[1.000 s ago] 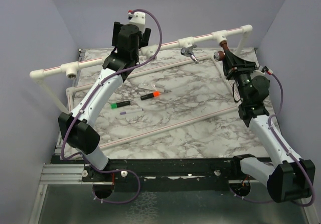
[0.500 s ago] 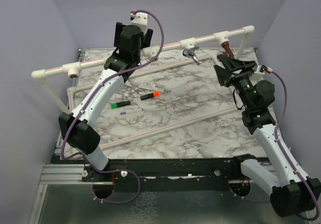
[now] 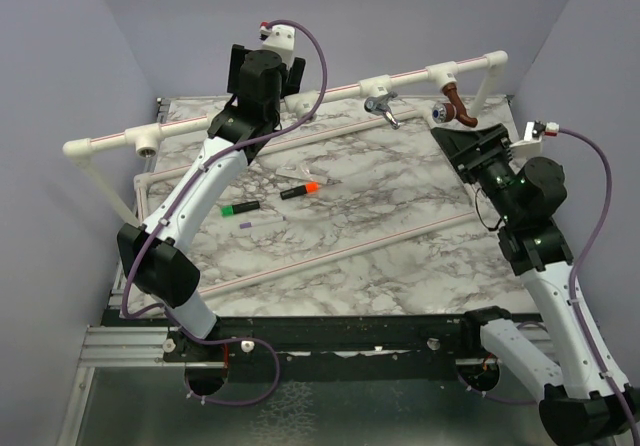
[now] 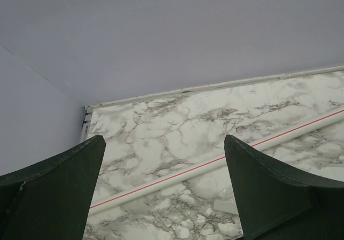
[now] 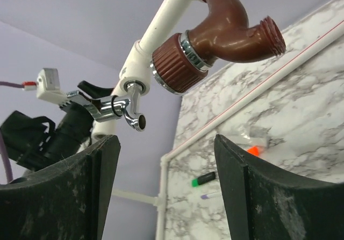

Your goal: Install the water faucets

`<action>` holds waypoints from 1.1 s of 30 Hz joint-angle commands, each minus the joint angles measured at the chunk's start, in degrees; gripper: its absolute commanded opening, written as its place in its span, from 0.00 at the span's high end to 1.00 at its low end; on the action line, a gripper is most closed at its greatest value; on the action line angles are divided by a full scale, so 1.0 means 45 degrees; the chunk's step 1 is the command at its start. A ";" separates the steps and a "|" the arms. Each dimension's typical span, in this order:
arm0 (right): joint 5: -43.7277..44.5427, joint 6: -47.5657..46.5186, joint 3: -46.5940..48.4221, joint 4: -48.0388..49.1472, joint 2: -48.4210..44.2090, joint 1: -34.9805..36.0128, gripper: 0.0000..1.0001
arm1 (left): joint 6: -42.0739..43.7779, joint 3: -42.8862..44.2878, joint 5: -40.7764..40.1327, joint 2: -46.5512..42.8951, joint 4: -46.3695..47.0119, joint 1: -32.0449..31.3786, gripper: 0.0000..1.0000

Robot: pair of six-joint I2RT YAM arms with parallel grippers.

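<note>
The copper faucet (image 3: 455, 100) hangs from the white pipe (image 3: 340, 88), right end effector (image 3: 462, 136) just beside it.

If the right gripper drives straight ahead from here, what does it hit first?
Probably the brown faucet mounted on the white pipe, just ahead of the open right gripper. It sits high in the wrist view, so the fingers might pass just under it.

A raised pipe rail (image 3: 330, 88) bars the far edge of the tabletop (image 3: 400, 191). The chrome faucet (image 3: 379, 107) and copper faucet (image 3: 455, 101) hang from it toward the far right corner, with a gap between the two. The left arm (image 3: 215, 171) arches over the far left. Marker pens (image 3: 300, 191) lie left of centre, and a low pipe (image 3: 340, 249) crosses the near half — the marble right of centre lies open.
</note>
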 commanded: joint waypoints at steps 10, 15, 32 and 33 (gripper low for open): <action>0.0179 -1.2167 0.2393 -0.3320 -0.0680 0.0005 0.24 | -0.1003 -0.0789 0.1779 0.1268 -0.1739 -0.1080 0.07; 0.1331 -1.5318 0.1932 -0.2995 -0.1208 0.0023 0.24 | -0.1002 -0.0784 0.1758 0.1288 -0.1739 -0.1080 0.07; 0.0031 -2.4227 -0.1809 0.3275 -0.0822 0.0200 0.26 | -0.1103 -0.0810 0.1921 0.1319 -0.1739 -0.1100 0.07; 0.0037 -2.4584 -0.1896 0.3474 -0.0638 0.0200 0.26 | -0.1111 -0.0807 0.1917 0.1299 -0.1739 -0.1100 0.07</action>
